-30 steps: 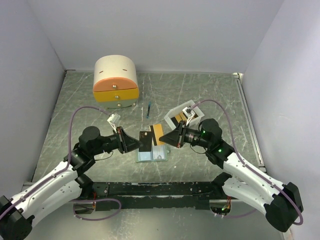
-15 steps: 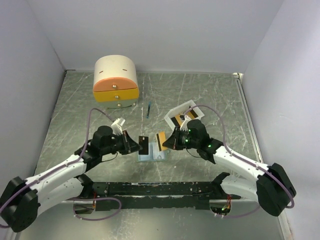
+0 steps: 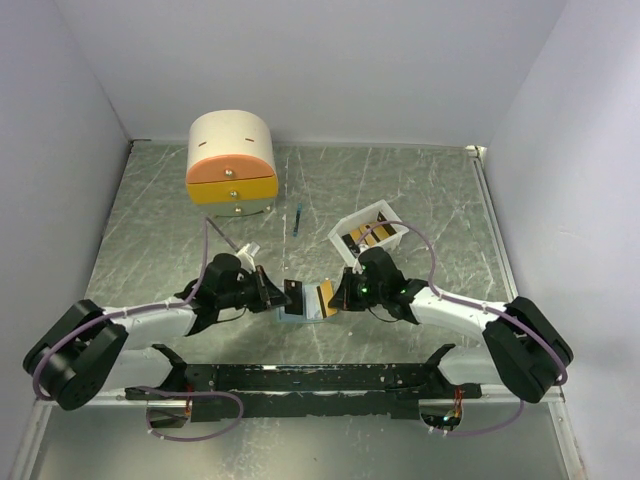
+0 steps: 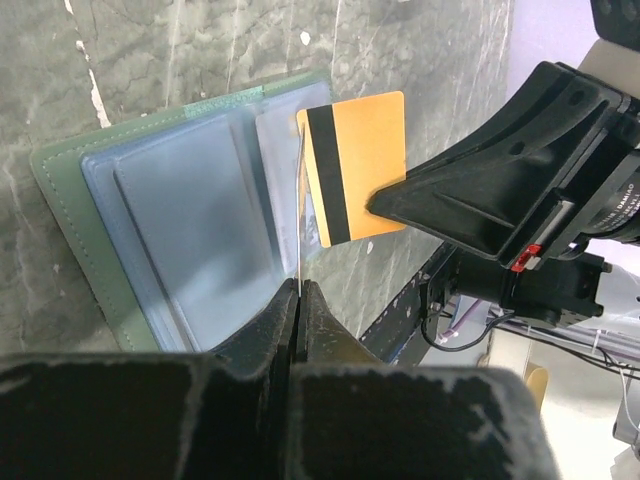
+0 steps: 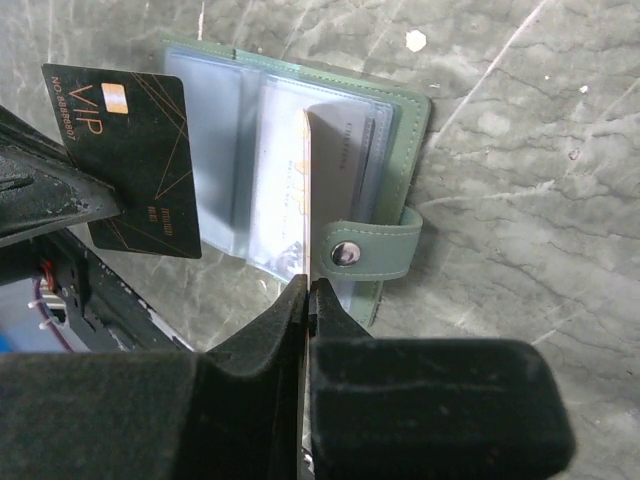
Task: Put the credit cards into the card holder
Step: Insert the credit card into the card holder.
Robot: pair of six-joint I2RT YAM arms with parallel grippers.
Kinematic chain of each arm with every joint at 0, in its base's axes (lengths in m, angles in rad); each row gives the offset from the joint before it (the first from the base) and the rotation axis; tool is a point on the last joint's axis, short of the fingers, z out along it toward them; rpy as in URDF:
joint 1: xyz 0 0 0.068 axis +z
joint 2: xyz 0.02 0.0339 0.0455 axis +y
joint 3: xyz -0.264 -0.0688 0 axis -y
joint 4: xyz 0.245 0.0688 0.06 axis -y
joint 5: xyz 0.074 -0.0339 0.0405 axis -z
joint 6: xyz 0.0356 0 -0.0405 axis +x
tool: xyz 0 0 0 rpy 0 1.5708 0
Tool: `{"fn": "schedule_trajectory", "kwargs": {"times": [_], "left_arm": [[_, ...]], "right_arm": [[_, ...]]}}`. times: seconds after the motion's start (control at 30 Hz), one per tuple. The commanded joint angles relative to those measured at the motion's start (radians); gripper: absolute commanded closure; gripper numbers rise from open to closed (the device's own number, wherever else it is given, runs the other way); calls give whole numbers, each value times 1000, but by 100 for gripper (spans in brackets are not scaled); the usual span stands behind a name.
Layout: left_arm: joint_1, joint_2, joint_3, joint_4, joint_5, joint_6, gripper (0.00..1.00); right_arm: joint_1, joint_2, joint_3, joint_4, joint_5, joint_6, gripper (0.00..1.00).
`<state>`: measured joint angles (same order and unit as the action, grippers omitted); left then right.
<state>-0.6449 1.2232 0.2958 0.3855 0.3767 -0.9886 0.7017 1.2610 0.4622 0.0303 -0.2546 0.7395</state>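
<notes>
Both arms have dropped low over card holder point(image 4: 190, 215), left pincer point(image 4: 298, 295) clamping black card point(image 5: 135, 160) & right pincer point(image 5: 305, 290) clamping gold card point(image 4: 360, 165), so insertion looks abt to start.

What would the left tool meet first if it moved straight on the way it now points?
Probably the gold card pinched in the right tool: it stands beyond the black card the left tool grips. Depth is unclear; the open card holder beneath may come first.
</notes>
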Motion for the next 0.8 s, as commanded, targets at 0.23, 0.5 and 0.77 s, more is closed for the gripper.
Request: {"fn": "schedule_trajectory", "kwargs": {"times": [0.23, 0.5, 0.77], "left_arm": [[5, 139, -8, 179, 69, -37, 93], [5, 217, -17, 248, 91, -52, 93], [5, 257, -27, 293, 105, -67, 93]], "right_arm": [[4, -3, -44, -8, 70, -19, 100], [4, -37, -52, -16, 80, -16, 100], [2, -43, -56, -15, 78, -14, 100]]}}
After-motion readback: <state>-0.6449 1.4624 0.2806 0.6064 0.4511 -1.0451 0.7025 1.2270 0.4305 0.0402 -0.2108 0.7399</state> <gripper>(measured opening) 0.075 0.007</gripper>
